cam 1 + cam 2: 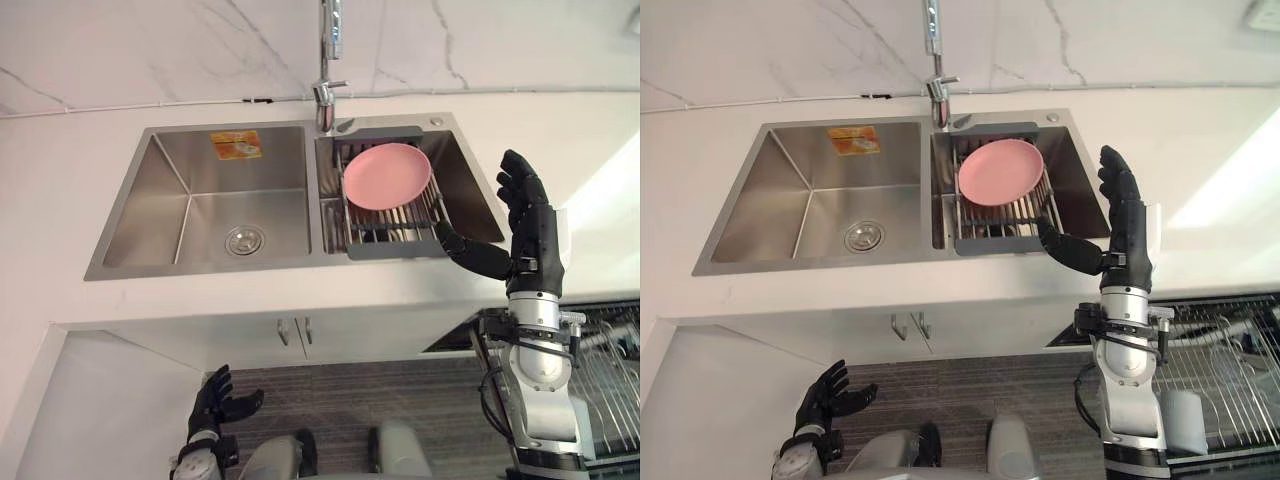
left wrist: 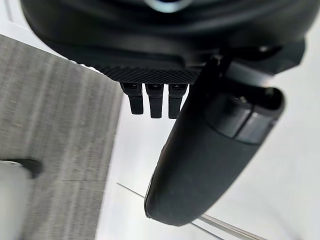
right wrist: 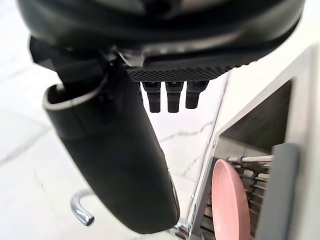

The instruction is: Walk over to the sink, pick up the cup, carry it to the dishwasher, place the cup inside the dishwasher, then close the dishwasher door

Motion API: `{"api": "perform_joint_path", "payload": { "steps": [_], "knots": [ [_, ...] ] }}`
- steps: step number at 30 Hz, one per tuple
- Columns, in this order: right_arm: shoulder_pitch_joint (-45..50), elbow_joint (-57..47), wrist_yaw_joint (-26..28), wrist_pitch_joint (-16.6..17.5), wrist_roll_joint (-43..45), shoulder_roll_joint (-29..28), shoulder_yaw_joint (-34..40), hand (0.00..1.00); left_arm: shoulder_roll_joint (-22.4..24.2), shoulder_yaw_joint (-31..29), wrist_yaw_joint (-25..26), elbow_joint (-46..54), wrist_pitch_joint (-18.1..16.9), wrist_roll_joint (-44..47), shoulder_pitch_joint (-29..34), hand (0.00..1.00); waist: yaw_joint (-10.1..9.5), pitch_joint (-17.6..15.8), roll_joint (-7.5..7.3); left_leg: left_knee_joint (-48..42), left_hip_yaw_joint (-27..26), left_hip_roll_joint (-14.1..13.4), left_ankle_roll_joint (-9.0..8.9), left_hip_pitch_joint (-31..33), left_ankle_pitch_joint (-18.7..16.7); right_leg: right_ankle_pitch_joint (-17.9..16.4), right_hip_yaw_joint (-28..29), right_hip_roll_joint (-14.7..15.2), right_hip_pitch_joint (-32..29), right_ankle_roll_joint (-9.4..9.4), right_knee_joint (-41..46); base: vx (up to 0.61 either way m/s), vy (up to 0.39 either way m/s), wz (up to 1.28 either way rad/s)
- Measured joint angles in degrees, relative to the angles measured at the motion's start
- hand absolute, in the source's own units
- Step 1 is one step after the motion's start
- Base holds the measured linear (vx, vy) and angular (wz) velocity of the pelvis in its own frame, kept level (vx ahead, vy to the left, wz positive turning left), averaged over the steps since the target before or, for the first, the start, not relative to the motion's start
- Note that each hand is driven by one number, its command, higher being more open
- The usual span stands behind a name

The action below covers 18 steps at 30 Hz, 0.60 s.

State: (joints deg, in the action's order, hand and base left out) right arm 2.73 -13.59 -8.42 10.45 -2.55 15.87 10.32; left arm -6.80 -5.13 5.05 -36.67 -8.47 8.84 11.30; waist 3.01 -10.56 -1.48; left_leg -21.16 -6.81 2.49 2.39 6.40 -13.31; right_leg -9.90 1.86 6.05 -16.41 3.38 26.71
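Hovering spread open and empty, right hand [image 1: 528,235] hangs over sink [image 1: 200,190] right rim, thumb near dish rack [image 1: 400,252] with pink plate [image 1: 387,176]. Left hand [image 1: 215,405] low, fingers relaxed. Dishwasher rack [image 1: 1240,350] cut off; pale shape [image 1: 1185,420] inside, maybe the cup, unclear.

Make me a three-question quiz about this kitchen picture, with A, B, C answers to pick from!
1. Where is the pink plate?
A. in the left basin
B. in the rack over the right basin
C. on the floor

2. How many basins does the sink have?
A. one
B. two
C. three

3. What is the right hand doing?
A. it is open, holding nothing
B. it is holding a cup
C. it is holding the plate

Answers:
1. B, the plate leans in the rack.
2. B, two steel basins sit side by side.
3. A, its fingers are straight and nothing is in them.
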Motion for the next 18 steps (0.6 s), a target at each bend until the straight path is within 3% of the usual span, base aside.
{"api": "perform_joint_path", "payload": {
  "steps": [3, 7, 8, 10, 12, 13, 18],
  "knots": [
    [0.5, 0.7, 1.0, -0.3, -0.8, 2.1, 0.1, 0.9, 1.5, 1.1, -0.1, -1.1, -0.2, -0.7, 0.3, 0.9, 0.12, 1.8, 2.47, -1.2, 1.6, -3.1, -1.57, -0.6, -0.9, 0.3, -2.8, -2.3, 4.2, -0.64, -3.6, 0.34, -0.156, 0.37],
    [3.6, 0.3, 1.7, -0.3, -2.8, 2.8, 0.4, 0.9, 2.5, 1.2, -0.2, -1.1, -0.1, -2.1, 0.6, 0.9, -0.5, 1.7, 2.54, -15.7, 1.0, -7.2, -4.86, 2.5, -0.7, 1.4, -4.9, -4.6, 13.4, -2.4, -11.1, 0.25, -0.098, 0.14],
    [3.8, -0.1, 1.7, -0.3, -3.9, 2.9, 0.3, 0.9, 2.9, 1.0, 0.1, -1.5, 0.1, -2.1, 1.3, 0.9, -0.75, 1.8, 2.63, -16.9, 0.7, -7.7, -5.15, 2.8, -2.1, 1.4, -4.5, -4.5, 14.8, -2.41, -12.0, 0.19, 0.035, -0.16],
    [3.8, -1.0, 1.4, -0.3, -5.5, 3.2, 0.4, 0.9, 3.0, 1.1, -0.3, -1.6, 0.2, -2.2, 2.3, 0.9, -0.92, 1.8, 2.89, -8.7, 1.7, -8.0, -5.22, 4.0, -2.4, 1.3, -3.3, -3.9, 15.1, -2.35, -12.1, 0.15, 0.1, -0.23],
    [4.2, -0.9, 1.4, -0.3, -6.8, 3.1, 0.5, 0.9, 2.7, 1.1, -0.2, -1.9, 0.2, -2.2, 2.7, 0.9, -1.07, 2.0, 3.4, 0.1, 2.8, -8.0, -4.8, 2.6, 4.6, 0.7, -2.1, -4.3, 15.3, -1.1, -12.3, 0.12, 0.167, -0.12],
    [5.1, -0.9, 1.7, -0.4, -8.4, 3.1, 0.5, 0.9, 2.2, 1.2, -0.2, -1.9, 0.3, -2.3, 2.8, 0.9, -0.98, 2.3, 2.74, 3.5, 2.5, -6.0, -4.06, 0.7, 5.9, 0.9, -0.1, -2.8, 15.8, -0.74, -13.8, 0.11, 0.2, 0.01],
    [5.8, -0.9, 1.7, -0.4, -11.2, 3.3, 0.5, 0.9, 2.2, 1.2, -0.2, -1.9, 0.3, -3.4, 3.4, 0.9, -0.55, 2.4, 2.84, 7.0, 1.2, -3.9, -2.7, -1.5, 6.8, 1.2, 2.9, -1.0, 17.4, 0.89, -17.2, 0.03, 0.103, -0.06]
  ]
}}
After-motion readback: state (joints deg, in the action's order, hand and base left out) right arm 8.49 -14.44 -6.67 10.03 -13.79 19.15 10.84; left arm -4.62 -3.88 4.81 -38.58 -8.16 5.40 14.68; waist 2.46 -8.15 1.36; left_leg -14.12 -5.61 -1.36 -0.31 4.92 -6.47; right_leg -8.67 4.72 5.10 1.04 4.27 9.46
